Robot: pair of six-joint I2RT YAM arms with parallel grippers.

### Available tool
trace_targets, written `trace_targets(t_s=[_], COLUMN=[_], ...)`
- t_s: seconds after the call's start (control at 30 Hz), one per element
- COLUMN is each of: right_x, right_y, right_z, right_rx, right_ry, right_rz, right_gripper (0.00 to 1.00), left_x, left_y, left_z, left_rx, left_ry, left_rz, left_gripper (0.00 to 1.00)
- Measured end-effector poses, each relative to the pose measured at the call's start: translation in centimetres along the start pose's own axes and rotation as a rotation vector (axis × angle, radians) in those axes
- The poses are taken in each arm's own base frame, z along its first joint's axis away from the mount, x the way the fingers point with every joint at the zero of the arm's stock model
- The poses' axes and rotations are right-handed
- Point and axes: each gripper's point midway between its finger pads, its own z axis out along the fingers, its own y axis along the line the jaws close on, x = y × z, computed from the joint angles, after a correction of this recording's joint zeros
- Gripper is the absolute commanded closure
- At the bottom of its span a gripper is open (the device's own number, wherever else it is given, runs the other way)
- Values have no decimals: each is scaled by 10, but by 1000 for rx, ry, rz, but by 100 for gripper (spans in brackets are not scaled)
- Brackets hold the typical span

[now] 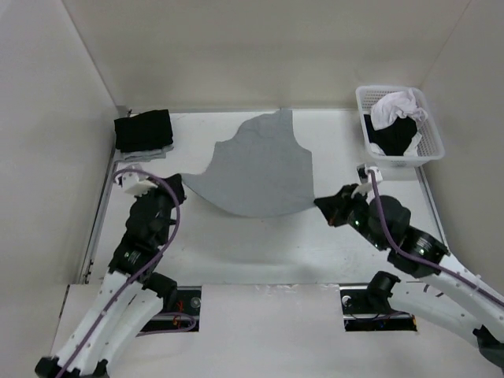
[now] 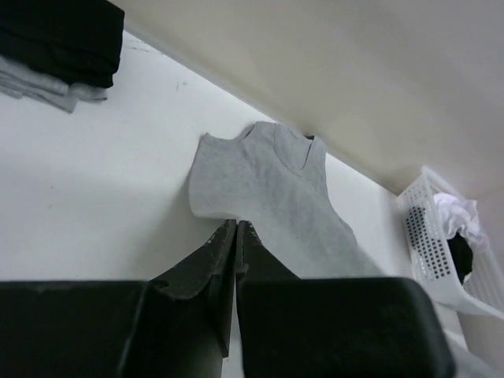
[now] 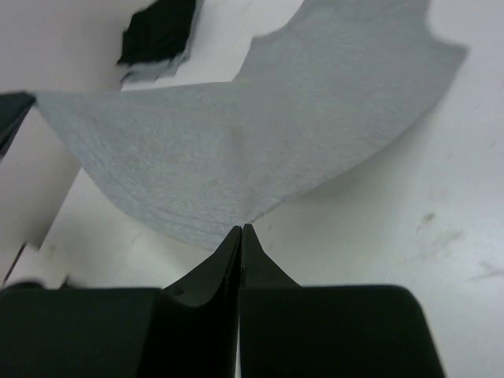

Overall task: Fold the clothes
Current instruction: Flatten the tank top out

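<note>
Jaws on both arms are pressing shut, each pinching a near corner of the grey shirt point(image 1: 260, 169).

- Left gripper point(image 1: 176, 186) is holding the hem corner at centre left of the top view. In the left wrist view the fingertips point(image 2: 236, 228) are meeting right at the cloth edge.
- Right gripper point(image 1: 320, 203) is holding the opposite hem corner at centre right. In the right wrist view the cloth is drawing to a point between the closed tips and casting a shadow beneath, so that corner is riding well above the table point(image 1: 236, 244).
- Shirt is lying across the middle of the frame, collar toward the far wall at top, hem sagging in a curve between the two grippers.
- Folded black pile point(image 1: 143, 130) is sitting at upper left. Basket point(image 1: 435, 143) at upper right is holding white cloth point(image 1: 394, 106) and black cloth.

Progress, as judged: early. The grips are looking secure, but no fold is showing; the far half of the shirt is resting flat and open. Carrying the hem up toward the collar, laying it down, and any further folds are all remaining.
</note>
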Motion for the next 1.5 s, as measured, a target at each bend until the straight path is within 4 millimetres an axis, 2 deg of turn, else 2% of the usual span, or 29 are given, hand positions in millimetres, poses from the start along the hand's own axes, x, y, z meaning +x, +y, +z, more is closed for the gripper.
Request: trace_targets(t_s=[0.07, 0.1, 0.17, 0.23, 0.37, 0.43, 0.53, 0.6, 0.67, 0.8, 1.0, 1.07, 1.13, 1.2, 1.3, 1.4, 1.43, 1.5], right_x=[20, 19, -3, -44, -159, -206, -251, -261, -263, -241, -198, -198, -210, -234, -291, -349, -365, -384], right_y=[6, 10, 21, 40, 97, 106, 104, 101, 94, 71, 10, 0, 1, 12, 43, 76, 85, 95], right_z=[-21, -27, -42, -59, -110, -134, -149, -142, -118, -39, 91, 123, 145, 155, 145, 109, 92, 64], right_rx=[-41, -54, -72, -104, -243, -264, -220, -155, -59, 72, 167, 178, 171, 148, 85, 12, -9, -35], right_ry=[40, 35, -5, -80, -290, -395, -507, -545, -559, -480, -246, -202, -191, -215, -324, -475, -525, -591], right_rz=[4, 6, 9, 8, 24, 44, 41, 6, -47, -138, -122, -108, -97, -92, -91, -93, -93, -93], right_gripper=[100, 100, 100, 100, 100, 100, 100, 100, 100, 100, 100, 100, 100, 100, 100, 100, 100, 100], left_x=[-6, -16, -43, -81, -166, -200, -228, -230, -220, -181, -108, -90, -86, -97, -144, -208, -222, -248], left_y=[5, 3, -13, -45, -110, -128, -144, -148, -148, -134, -84, -72, -70, -77, -103, -129, -135, -144], left_z=[-18, -24, -33, -40, -62, -72, -76, -66, -46, 18, 127, 158, 180, 190, 186, 169, 163, 150], left_rx=[8, 17, 45, 108, 261, 308, 340, 332, 299, 191, 10, -32, -48, -36, 24, 103, 121, 150], left_ry=[-12, -32, -66, -108, -227, -294, -357, -365, -350, -273, -95, -38, -12, -17, -90, -223, -255, -310], left_rz=[-19, -37, -65, -102, -176, -201, -213, -199, -171, -98, -50, -45, -44, -47, -61, -87, -92, -95], left_gripper=[98, 98, 98, 99, 99, 99, 98, 98, 98, 98, 99, 99, 99, 99, 99, 99, 99, 99])
